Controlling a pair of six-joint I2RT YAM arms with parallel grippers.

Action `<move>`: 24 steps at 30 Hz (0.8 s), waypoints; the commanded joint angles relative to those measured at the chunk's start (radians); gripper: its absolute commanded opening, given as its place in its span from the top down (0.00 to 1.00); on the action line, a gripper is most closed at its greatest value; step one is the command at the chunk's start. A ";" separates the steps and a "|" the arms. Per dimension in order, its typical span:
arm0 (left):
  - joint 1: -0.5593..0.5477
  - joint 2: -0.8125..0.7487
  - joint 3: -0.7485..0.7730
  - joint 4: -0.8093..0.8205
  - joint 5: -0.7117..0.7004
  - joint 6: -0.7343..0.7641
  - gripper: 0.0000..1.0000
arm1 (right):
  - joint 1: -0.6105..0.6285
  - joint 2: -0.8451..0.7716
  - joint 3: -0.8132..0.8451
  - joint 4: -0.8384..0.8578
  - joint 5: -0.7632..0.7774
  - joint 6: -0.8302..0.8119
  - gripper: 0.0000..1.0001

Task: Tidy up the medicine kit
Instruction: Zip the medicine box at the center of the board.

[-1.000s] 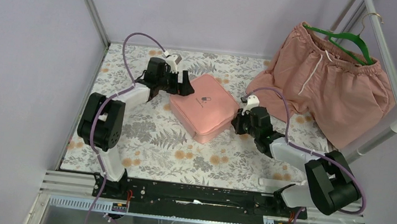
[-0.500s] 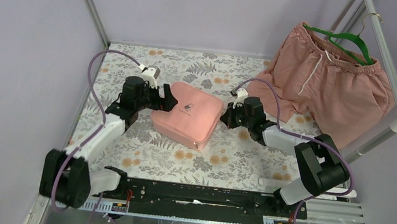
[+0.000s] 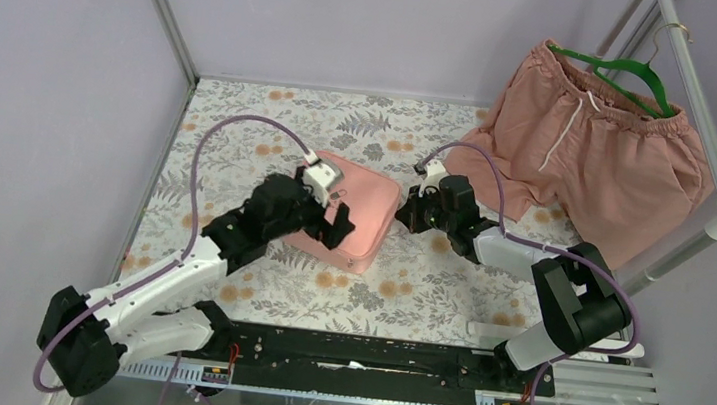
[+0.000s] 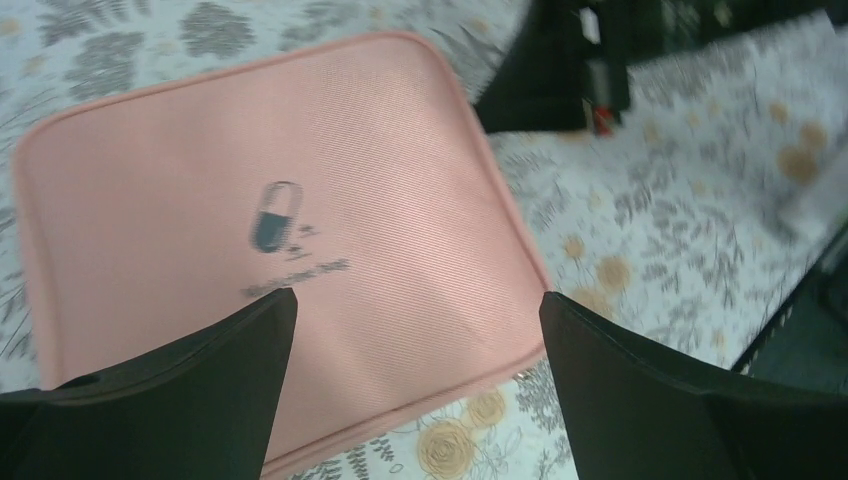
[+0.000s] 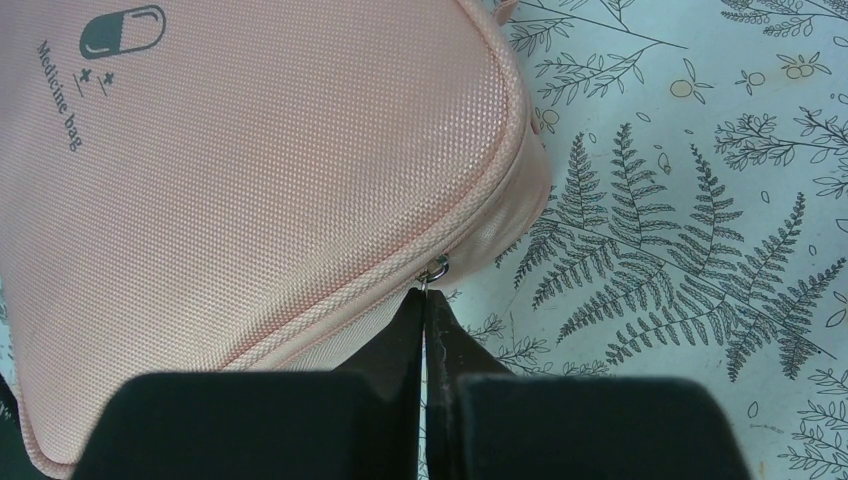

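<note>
At the centre of the top view, the medicine kit (image 3: 369,209) is lying closed on the floral table cloth (image 3: 428,270), lid up, with the pill logo (image 4: 275,215) showing in the left wrist view.

My main worry is the pinch on the right. The right gripper (image 5: 425,300) is meeting the kit's corner seam with its jaws pressed together on what I am reading as the zip pull (image 5: 437,265). The tab itself is hidden between the pads. That is a thin, slick thing to hold, so a tug at a poor angle could let it slip free. Nothing is clamping the case either, so a pull along the zip could drag or spin the whole kit across the cloth instead of opening it.

The left gripper (image 4: 415,300) is hanging over the lower left part of the lid with its jaws spread wide and gripping nothing. It is not touching the fabric. If it is coming down off-centre, it may tip the soft case or nudge it away from the right-hand pinch.

The left arm is stretching from the lower left of the frame diagonally up to the centre, wrist angled down over the kit. The right arm is folding back on itself from the lower right, forearm lying low and pointing left, with its gripper (image 3: 412,213) at the kit's right edge.
</note>
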 commanded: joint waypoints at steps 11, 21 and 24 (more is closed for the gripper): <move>-0.449 0.166 -0.013 -0.021 -0.371 0.226 0.01 | 0.012 -0.028 0.029 -0.032 -0.070 -0.017 1.00; -0.514 0.291 0.001 -0.001 -0.665 0.203 0.01 | 0.011 -0.036 0.019 -0.037 -0.090 -0.032 1.00; -0.514 0.337 0.018 -0.015 -0.724 0.189 0.02 | 0.012 -0.043 0.025 -0.057 -0.090 -0.045 1.00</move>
